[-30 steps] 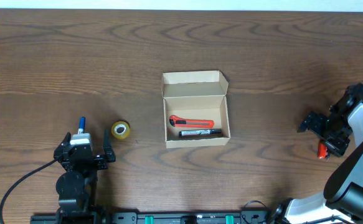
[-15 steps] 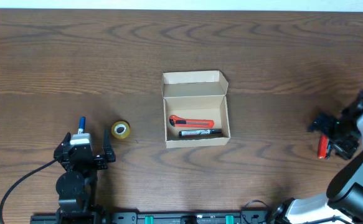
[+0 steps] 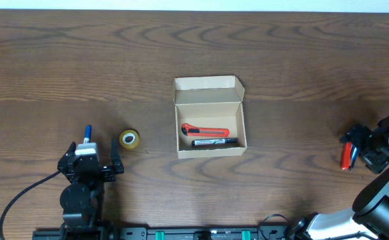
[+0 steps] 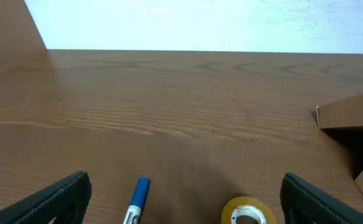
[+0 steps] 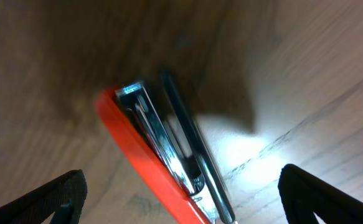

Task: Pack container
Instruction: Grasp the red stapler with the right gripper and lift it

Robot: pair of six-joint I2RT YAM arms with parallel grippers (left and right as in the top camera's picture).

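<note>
The container (image 3: pixel 209 117) is a tan cardboard box at the table's middle, with its flap lid open to the far side. Inside lie a red utility knife (image 3: pixel 205 131) and a black marker (image 3: pixel 214 142). My right gripper (image 3: pixel 359 148) is open at the far right, low over a red and chrome tool (image 3: pixel 345 157) that lies on the table. In the right wrist view the tool (image 5: pixel 150 162) lies between the spread fingers (image 5: pixel 187 202). My left gripper (image 3: pixel 93 157) is open and empty at the front left.
A blue marker (image 3: pixel 86 133) and a yellow tape roll (image 3: pixel 129 139) lie just ahead of the left gripper. Both also show in the left wrist view, marker (image 4: pixel 137 198) and tape (image 4: pixel 248 211), between the fingers (image 4: pixel 184 202). The box's corner (image 4: pixel 349 115) shows at the right.
My right arm has moved to the right and toward the front, ending over the red tool. The left arm and the box have not moved.
</note>
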